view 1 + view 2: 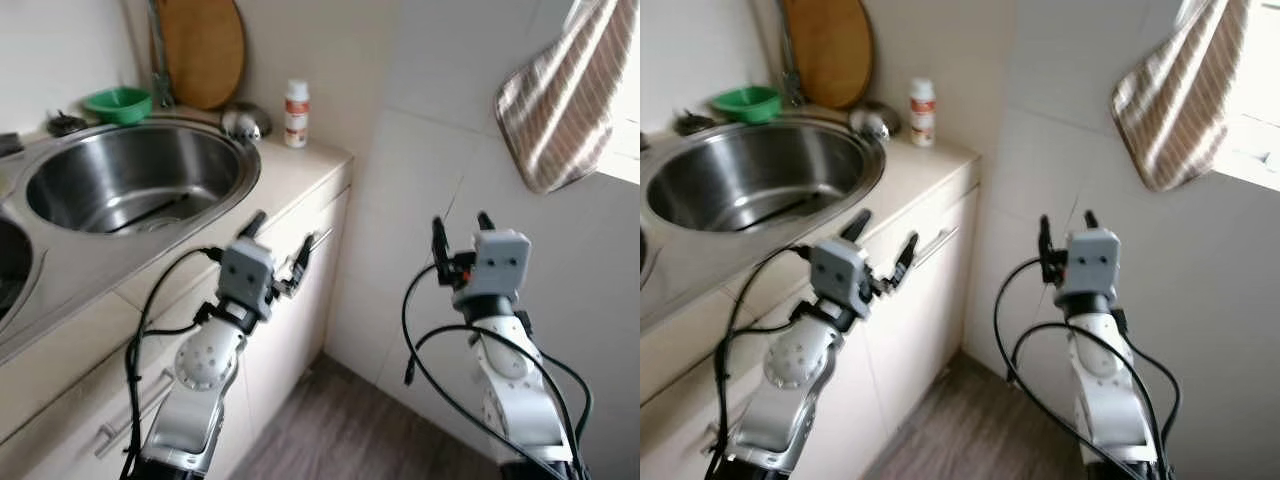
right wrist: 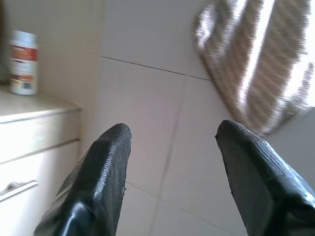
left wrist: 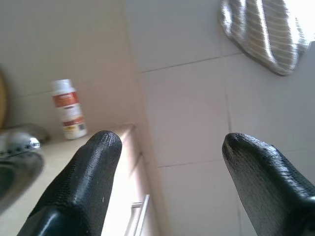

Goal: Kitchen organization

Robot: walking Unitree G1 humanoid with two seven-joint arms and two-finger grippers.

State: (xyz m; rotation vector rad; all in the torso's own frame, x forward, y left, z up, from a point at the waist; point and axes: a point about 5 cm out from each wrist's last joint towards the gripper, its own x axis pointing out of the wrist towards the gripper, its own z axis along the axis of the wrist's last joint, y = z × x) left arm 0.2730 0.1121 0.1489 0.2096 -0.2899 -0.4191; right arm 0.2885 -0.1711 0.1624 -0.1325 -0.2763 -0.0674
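Both sets of jaws stand apart and empty: the left gripper [image 1: 284, 247] hangs beside the counter [image 1: 290, 170] edge, the right gripper [image 1: 460, 228] faces the tiled wall. Organizing looks barely begun. A white bottle [image 1: 296, 113], green bowl [image 1: 118, 104] and wooden board [image 1: 203, 48] sit behind the steel sink [image 1: 135, 175]. A striped towel [image 1: 560, 95] hangs by the window.
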